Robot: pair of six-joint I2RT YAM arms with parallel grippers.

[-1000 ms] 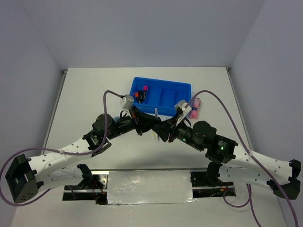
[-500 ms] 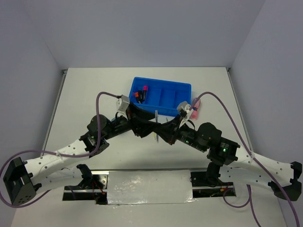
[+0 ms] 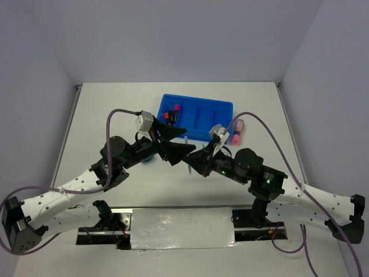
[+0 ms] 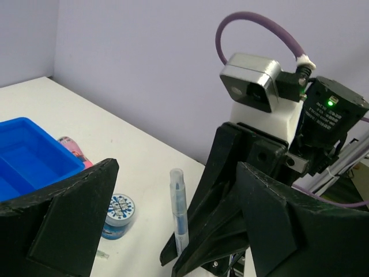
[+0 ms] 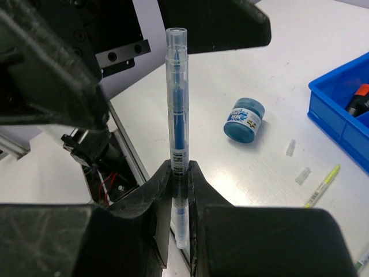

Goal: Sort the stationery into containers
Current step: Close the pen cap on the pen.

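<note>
The white table (image 3: 104, 109) has open room at its left and far edges. The blue tray (image 3: 226, 107) sits far of centre, with highlighters (image 3: 171, 113) in its left compartment. Just near of the tray, the left gripper (image 3: 180, 141) is spread wide. The right gripper (image 5: 177, 173) pinches a clear pen (image 5: 176, 98) upright, facing that gap. A blue jar (image 5: 244, 119) lies near the tray's left end, and a pink tube (image 3: 237, 131) lies just right of the tray.

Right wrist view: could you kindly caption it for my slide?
Right hand clamps a clear pen upright; a blue jar and the blue tray lie beyond.
</note>
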